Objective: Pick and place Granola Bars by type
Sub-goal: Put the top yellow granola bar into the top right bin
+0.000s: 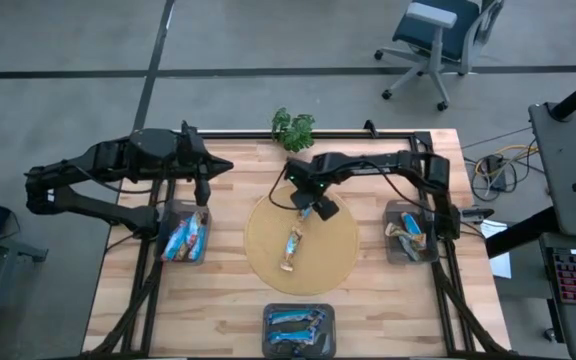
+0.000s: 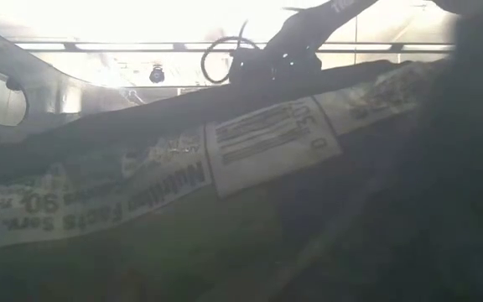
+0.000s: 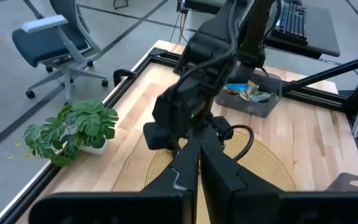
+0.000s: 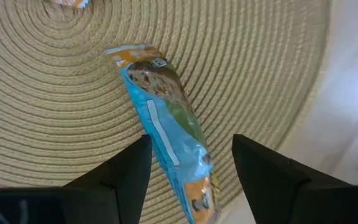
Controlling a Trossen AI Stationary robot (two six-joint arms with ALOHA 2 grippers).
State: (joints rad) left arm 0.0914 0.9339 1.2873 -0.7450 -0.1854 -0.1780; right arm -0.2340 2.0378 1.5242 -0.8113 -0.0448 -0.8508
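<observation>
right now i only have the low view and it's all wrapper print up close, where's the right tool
Observer: The right tool hovers over the round woven mat, open, above a single granola bar.
Operator: anything else on the mat
Observer: One more bar in the high view.
Operator: and the left arm
Observer: The left tool hangs above the left bin, which holds several bars.
Operator: other bins
Observer: A right bin and a near-edge bin, both holding bars.
</observation>
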